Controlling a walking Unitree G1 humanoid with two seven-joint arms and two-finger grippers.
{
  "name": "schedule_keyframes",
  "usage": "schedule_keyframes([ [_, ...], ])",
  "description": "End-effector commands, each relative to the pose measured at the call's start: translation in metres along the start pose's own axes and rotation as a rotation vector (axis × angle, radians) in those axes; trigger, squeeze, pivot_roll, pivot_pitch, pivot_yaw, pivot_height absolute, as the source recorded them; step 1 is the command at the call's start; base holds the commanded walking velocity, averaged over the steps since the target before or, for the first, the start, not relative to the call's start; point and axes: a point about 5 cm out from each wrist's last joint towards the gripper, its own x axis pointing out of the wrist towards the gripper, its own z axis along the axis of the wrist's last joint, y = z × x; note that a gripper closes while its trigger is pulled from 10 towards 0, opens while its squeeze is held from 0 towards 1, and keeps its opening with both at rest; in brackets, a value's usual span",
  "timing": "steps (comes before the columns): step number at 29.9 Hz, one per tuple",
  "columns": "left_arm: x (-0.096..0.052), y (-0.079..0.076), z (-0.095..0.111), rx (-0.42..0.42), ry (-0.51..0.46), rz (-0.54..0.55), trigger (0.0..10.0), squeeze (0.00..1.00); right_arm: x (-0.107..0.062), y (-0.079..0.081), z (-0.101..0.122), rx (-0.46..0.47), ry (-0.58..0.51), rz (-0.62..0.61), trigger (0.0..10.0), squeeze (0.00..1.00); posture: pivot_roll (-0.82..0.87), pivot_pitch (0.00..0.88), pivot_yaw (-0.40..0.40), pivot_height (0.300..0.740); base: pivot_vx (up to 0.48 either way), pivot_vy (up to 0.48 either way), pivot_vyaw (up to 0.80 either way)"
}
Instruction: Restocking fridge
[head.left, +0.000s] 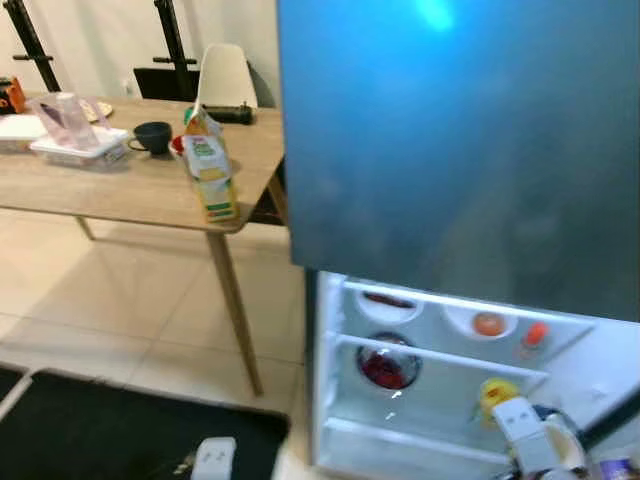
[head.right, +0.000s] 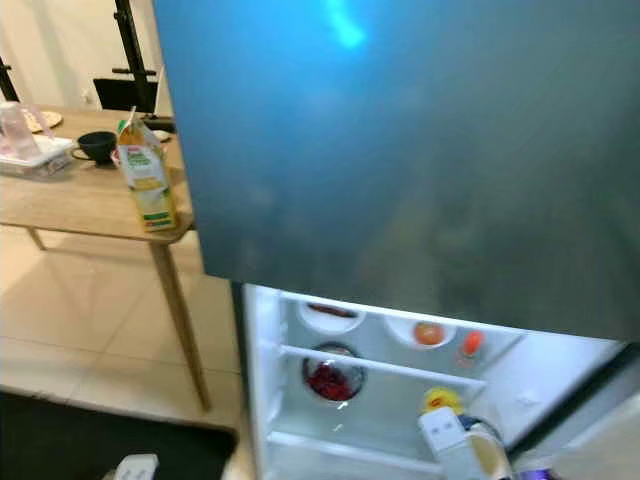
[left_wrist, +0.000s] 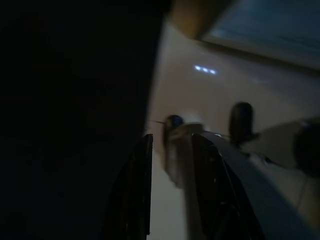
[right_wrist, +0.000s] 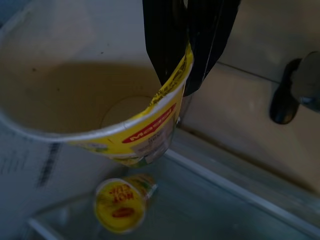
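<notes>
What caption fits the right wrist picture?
Right gripper pinches the rim of an open yellow noodle cup above another cup.

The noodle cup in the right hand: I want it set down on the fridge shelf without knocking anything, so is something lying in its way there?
Yes. The right hand pinches the rim of the noodle cup above the shelf, and a second yellow cup stands upright just below it. The shelf beside that cup looks free.
</notes>
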Motion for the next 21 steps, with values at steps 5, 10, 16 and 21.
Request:
schedule_keyframes([
  [5, -0.002, 0.004, -0.006, 0.003, 0.018, 0.009, 10.0, 0.0, 0.003, -0.004, 0.027, -0.184, -0.098, 0.018, 10.0, 0.0, -0.08, 0.0, -0.052, 0.74, 0.0, 0.0, 0.0],
  [10, -0.002, 0.003, -0.006, 0.005, 0.015, -0.004, 10.0, 0.0, 0.005, 0.001, 0.048, -0.237, -0.164, 0.045, 10.0, 0.0, -0.08, 0.0, -0.052, 0.74, 0.0, 0.0, 0.0],
  [16, -0.001, 0.001, -0.002, 0.012, 0.004, -0.018, 10.0, 0.0, 0.007, 0.013, 0.071, -0.287, -0.235, 0.117, 10.0, 0.0, -0.08, 0.0, -0.056, 0.74, 0.0, -0.26, 0.0],
  [21, 0.0, 0.001, 0.004, 0.016, -0.02, -0.004, 10.0, 0.0, 0.007, 0.019, 0.078, -0.309, -0.253, 0.146, 10.0, 0.0, -0.08, 0.0, -0.057, 0.74, 0.0, -0.064, 0.0],
])
